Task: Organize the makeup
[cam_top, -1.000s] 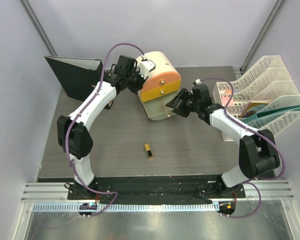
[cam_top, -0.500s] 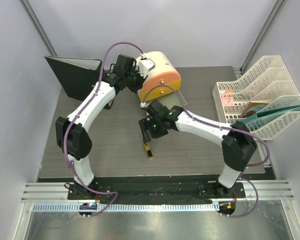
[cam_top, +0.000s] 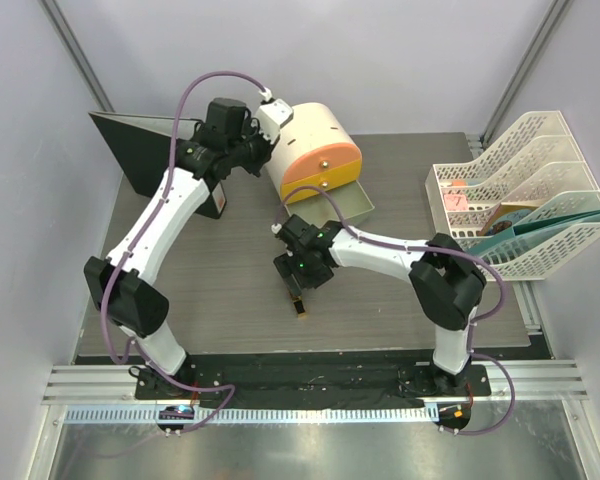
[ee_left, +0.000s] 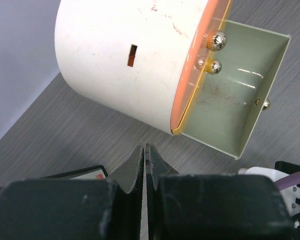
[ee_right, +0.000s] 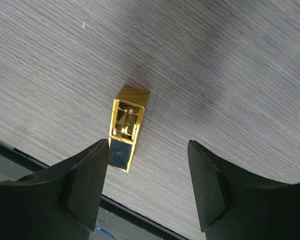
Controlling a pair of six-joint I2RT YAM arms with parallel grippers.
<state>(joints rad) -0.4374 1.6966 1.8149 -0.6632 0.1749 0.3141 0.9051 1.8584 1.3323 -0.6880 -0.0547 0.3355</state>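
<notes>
A black-gold lipstick (cam_top: 298,305) lies flat on the grey table near its front edge. In the right wrist view the lipstick (ee_right: 125,128) lies just ahead of the left fingertip (ee_right: 97,160). My right gripper (ee_right: 149,150) is open and empty, hovering just above it. In the top view the right gripper (cam_top: 298,285) sits over the lipstick's far end. My left gripper (ee_left: 145,149) is shut and empty, held above the table just left of the cream-and-orange cylindrical box (ee_left: 135,55). The box's lower drawer (ee_left: 235,100) is pulled open and looks empty. No other makeup is in view.
A black folder (cam_top: 145,150) stands at the back left. A white mesh file rack (cam_top: 520,190) with papers stands at the right. The table's front edge (ee_right: 115,205) lies just below the lipstick in the right wrist view.
My right arm swung from beside the box across and down to the lipstick. My left gripper rose a little beside the box. The box has not turned.
</notes>
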